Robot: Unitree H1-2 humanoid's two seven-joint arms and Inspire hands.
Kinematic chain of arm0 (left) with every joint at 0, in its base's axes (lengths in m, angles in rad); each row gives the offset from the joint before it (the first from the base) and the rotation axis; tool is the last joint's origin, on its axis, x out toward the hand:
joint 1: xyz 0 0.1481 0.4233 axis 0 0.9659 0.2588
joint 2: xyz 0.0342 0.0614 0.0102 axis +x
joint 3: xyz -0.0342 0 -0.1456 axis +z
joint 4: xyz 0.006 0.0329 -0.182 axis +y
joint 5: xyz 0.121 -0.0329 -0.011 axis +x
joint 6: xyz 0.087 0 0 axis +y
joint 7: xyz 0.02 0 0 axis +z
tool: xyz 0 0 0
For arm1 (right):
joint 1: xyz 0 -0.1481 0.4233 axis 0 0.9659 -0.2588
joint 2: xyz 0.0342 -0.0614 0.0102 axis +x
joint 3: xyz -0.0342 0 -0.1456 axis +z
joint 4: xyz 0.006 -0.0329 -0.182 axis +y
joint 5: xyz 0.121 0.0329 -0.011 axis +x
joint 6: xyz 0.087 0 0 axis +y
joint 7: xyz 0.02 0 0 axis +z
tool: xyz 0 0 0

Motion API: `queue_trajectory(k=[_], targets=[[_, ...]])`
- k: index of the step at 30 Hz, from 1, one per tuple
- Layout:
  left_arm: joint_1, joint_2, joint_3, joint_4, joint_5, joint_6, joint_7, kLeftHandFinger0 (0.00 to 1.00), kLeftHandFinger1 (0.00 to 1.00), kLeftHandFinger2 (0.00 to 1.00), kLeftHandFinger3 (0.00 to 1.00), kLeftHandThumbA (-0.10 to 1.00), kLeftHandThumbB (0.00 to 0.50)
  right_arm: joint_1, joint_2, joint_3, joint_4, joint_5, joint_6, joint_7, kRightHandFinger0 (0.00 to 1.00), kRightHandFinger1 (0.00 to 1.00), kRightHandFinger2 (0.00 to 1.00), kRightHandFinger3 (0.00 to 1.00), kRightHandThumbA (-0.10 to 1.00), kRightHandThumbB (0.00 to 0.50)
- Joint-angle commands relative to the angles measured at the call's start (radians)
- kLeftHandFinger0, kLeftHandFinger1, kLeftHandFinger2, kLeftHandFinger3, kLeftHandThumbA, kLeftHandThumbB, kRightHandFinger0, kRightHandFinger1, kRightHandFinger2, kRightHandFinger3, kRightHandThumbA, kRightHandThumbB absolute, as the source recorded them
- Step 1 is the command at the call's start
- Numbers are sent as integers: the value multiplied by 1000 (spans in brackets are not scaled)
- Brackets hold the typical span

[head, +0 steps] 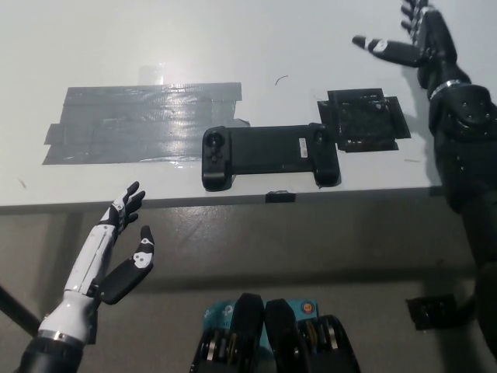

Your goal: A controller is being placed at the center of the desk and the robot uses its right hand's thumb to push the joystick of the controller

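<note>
White plastic first: my left hand (116, 249) hangs off the lower left, below the desk edge, fingers spread and holding nothing, just parked there. Next over, a wide patch of grey tape (140, 124) is stuck flat on the desk (233, 39). Then the controller (268, 155), black, lying lengthwise near the front edge, roughly mid-desk, with a round stick on its left grip (217, 144). Just beside its right end there's a smaller dark tape patch (363, 120).

Far right, my right hand (411, 43) is up near the top corner, well apart from the controller, fingers splayed, thumb sticking out toward the left, gripping nothing.

What worries me: that's a long way to bring the thumb down, and I can't clearly make out a stick on the right grip from here. If I come in at an angle I'd probably shove the whole controller sideways instead of tilting the stick, and it's close enough to the front edge that a bad push could slide it off.
</note>
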Motion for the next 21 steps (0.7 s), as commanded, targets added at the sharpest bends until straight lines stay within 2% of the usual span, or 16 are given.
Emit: queue_trajectory(k=[1, 2, 4, 6, 7, 8, 9, 10, 13, 14, 19, 21], targets=[[-38, 20, 15, -18, -6, 2, -12, 1000, 1000, 1000, 1000, 228, 80, 70, -20, 16, -496, 23, 148, 42, 1000, 1000, 1000, 1000, 1000, 381], [-42, 21, 15, -19, -3, 10, -13, 1000, 1000, 1000, 1000, 237, 79, 108, -18, 23, -599, 27, 177, 53, 1000, 1000, 1000, 1000, 1000, 392], [-49, 21, 14, -18, 5, 16, -10, 1000, 1000, 1000, 1000, 242, 79, 184, -11, 35, -785, 59, 214, 78, 1000, 1000, 1000, 1000, 1000, 370], [-58, 21, 12, -13, 5, 14, -11, 1000, 1000, 1000, 1000, 245, 76, 239, -9, 46, -906, 62, 243, 85, 1000, 1000, 1000, 1000, 1000, 377], [-62, 22, 11, -15, 10, 16, -10, 1000, 1000, 1000, 1000, 255, 74, 289, -11, 63, -994, 46, 228, 91, 1000, 1000, 1000, 1000, 1000, 381], [-64, 22, 12, -12, 5, 13, -11, 1000, 1000, 1000, 1000, 260, 72, 305, -11, 66, -1021, 54, 229, 96, 1000, 1000, 1000, 1000, 1000, 412], [-69, 22, 13, -5, -4, 6, -14, 1000, 1000, 1000, 1000, 254, 66, 351, -15, 76, -1086, 72, 215, 113, 1000, 1000, 1000, 1000, 1000, 370], [-72, 22, 12, -3, -5, 5, -15, 1000, 1000, 1000, 1000, 252, 66, 394, -22, 89, -1139, 82, 192, 128, 1000, 1000, 1000, 1000, 1000, 366], [-65, 23, 9, -1, 0, 6, -15, 1000, 1000, 1000, 1000, 260, 68, 530, -29, 124, -1280, 37, 176, 134, 1000, 1000, 1000, 1000, 1000, 376], [-60, 22, 8, 2, -2, 6, -15, 1000, 1000, 1000, 1000, 263, 68, 571, -31, 132, -1308, 32, 168, 137, 1000, 1000, 1000, 1000, 1000, 356], [-27, 20, 1, 8, -9, -7, -20, 1000, 1000, 1000, 1000, 278, 70, 788, -32, 175, -1381, -31, 130, 139, 1000, 1000, 1000, 1000, 1000, 387], [-6, 20, -4, 9, -5, -16, -19, 1000, 1000, 1000, 1000, 276, 72, 843, -28, 183, -1370, -31, 125, 137, 1000, 1000, 1000, 1000, 1000, 367]])
